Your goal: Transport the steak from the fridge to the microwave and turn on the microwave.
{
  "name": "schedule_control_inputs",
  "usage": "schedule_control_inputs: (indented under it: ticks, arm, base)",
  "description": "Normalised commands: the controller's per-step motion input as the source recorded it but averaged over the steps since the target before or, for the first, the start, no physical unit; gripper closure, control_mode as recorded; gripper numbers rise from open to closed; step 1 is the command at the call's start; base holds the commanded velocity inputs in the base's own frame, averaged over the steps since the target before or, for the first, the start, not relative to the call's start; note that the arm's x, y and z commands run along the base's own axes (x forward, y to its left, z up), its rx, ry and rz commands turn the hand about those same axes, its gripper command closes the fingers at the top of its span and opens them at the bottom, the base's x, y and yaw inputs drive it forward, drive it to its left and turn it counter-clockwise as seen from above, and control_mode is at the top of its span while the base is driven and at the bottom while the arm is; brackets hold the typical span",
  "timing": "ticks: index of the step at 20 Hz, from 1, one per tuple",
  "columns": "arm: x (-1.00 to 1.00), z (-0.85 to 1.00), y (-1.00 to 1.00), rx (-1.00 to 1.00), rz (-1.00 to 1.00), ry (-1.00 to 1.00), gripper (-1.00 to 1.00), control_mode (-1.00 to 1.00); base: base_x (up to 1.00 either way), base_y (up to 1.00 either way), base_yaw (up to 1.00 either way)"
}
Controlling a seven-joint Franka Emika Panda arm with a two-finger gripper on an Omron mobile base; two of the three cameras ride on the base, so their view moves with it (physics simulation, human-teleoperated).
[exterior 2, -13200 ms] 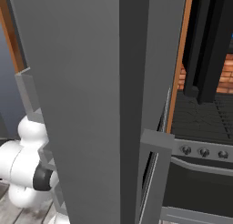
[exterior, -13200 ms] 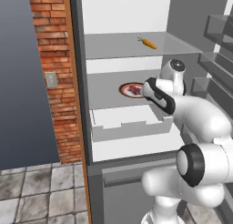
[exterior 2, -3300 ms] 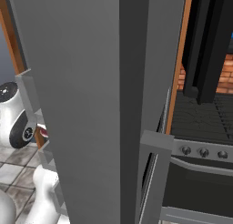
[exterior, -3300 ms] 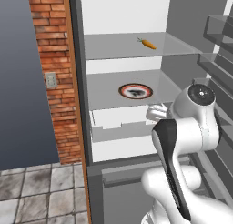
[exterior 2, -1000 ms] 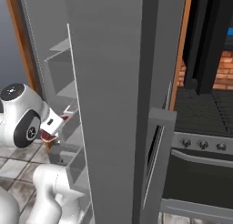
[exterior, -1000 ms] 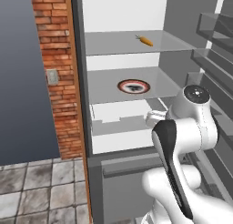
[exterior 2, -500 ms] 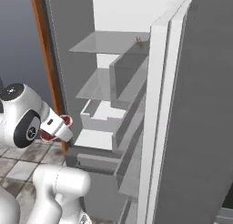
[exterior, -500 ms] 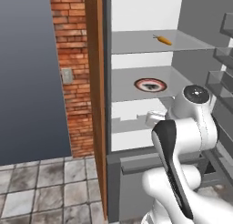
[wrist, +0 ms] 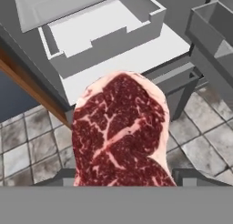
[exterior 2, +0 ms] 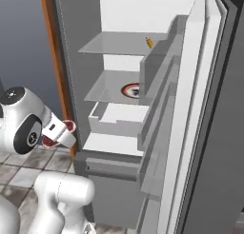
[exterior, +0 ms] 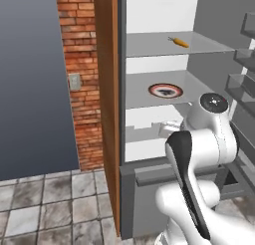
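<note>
White shelves fill the open fridge (exterior: 149, 154): an orange carrot (exterior: 178, 42) lies on the top shelf, a red-rimmed plate (exterior: 166, 90) sits on the shelf below, and a drawer (wrist: 104, 34) juts out under that. Brick wall (exterior: 82, 79) stands left of the fridge. Outside the fridge, in front of the drawer, the gripper (wrist: 122, 175) is clamped on the steak (wrist: 119, 129), jaws spread fairly wide around it.

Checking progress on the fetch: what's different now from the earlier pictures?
The steak has left its plate and sits in the gripper, drawn back out of the fridge. The base has shifted, so the views differ. Carrot and plate stay on their shelves.
</note>
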Motion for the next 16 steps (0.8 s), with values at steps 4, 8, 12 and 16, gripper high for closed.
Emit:
schedule_control_inputs:
  ticks: [4,8,12,16]
  arm:
    - [0.00,0.00,0.00,0.00,0.00,0.00,1.00,1.00]
    - [0.00,0.00,0.00,0.00,0.00,0.00,1.00,1.00]
    - [0.00,0.00,0.00,0.00,0.00,0.00,1.00,1.00]
    - [0.00,0.00,0.00,0.00,0.00,0.00,1.00,1.00]
  base:
    - [-0.48,0.12,-0.22]
    - [-0.46,0.14,-0.29]
    - [-0.39,0.17,-0.30]
    - [-0.29,0.24,-0.29]
